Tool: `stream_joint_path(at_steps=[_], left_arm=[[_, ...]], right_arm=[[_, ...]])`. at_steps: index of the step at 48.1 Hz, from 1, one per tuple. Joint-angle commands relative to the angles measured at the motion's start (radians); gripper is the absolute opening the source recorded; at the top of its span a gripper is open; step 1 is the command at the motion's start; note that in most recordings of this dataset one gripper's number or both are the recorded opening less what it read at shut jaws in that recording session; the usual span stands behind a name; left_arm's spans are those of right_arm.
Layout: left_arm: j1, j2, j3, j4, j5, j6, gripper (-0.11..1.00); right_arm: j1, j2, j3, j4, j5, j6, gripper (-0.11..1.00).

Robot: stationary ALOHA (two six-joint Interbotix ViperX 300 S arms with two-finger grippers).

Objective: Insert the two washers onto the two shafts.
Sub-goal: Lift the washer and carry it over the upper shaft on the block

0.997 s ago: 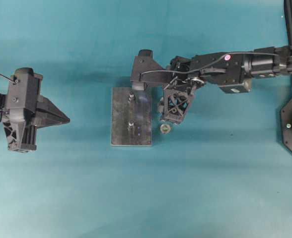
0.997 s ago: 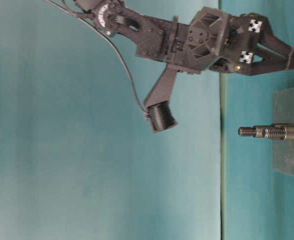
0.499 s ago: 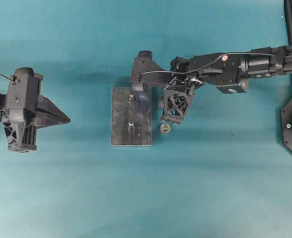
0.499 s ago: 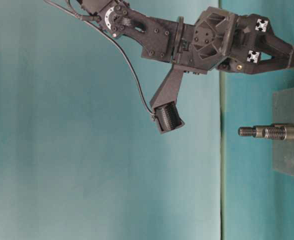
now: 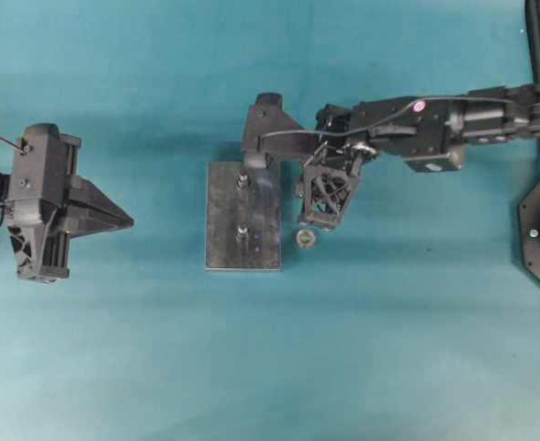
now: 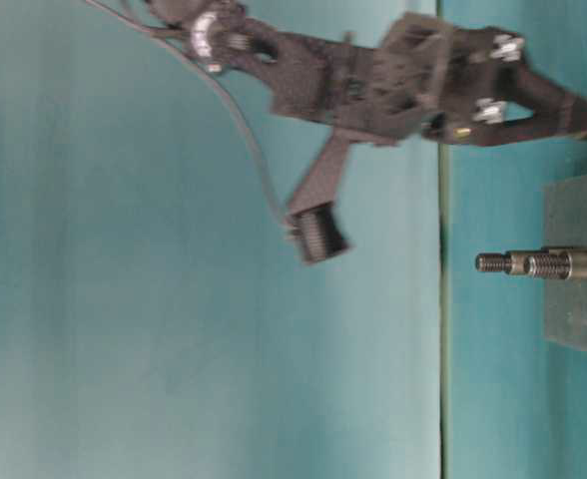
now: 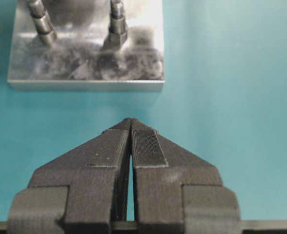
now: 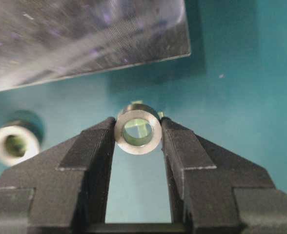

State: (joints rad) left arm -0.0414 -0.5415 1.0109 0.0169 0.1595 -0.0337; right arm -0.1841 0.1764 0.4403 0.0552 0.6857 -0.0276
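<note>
Two arms are facing each other over the teal table [image 5: 160, 367], and we are seeing little change from a second ago: the metal block [image 5: 242, 216] with its two shafts [image 5: 241, 181] is sitting as before. The right gripper [image 8: 137, 132], then wider apart, is now clamping the washer [image 8: 137, 131] edge-on between its fingertips, just beside the block. A second ring [image 8: 14, 142] is lying nearby. The left gripper [image 7: 130, 127] is resting closed and empty. We are reading no lettering anywhere.
</note>
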Motion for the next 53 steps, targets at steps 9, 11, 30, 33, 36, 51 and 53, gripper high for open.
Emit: stream_joint_path(at_steps=[9,11,30,33,36,51,53], left_arm=[[-0.003,0.008,-0.006,0.003,-0.008,0.0,0.0],[-0.003,0.009,-0.006,0.003,-0.008,-0.002,0.0],[-0.003,0.012,-0.006,0.003,-0.008,0.0,0.0],[-0.003,0.012,-0.006,0.003,-0.008,0.0,0.0],[-0.003,0.009,-0.006,0.003,-0.008,0.0,0.0],[-0.003,0.005,-0.003,0.003,-0.008,0.0,0.0],[-0.003,0.005,-0.003,0.003,-0.008,0.0,0.0]], right_arm=[[0.011,-0.089,-0.135,0.0,0.115,-0.014,0.32],[0.018,-0.087,-0.158,0.0,0.132,-0.015,0.32],[0.04,-0.015,-0.336,-0.003,0.215,-0.078,0.32],[0.044,0.003,-0.357,-0.003,0.219,-0.084,0.32],[0.048,0.02,-0.38,-0.005,0.225,-0.087,0.32],[0.048,0.081,-0.413,-0.014,0.25,-0.104,0.32],[0.048,0.087,-0.413,-0.017,0.255,-0.104,0.32]])
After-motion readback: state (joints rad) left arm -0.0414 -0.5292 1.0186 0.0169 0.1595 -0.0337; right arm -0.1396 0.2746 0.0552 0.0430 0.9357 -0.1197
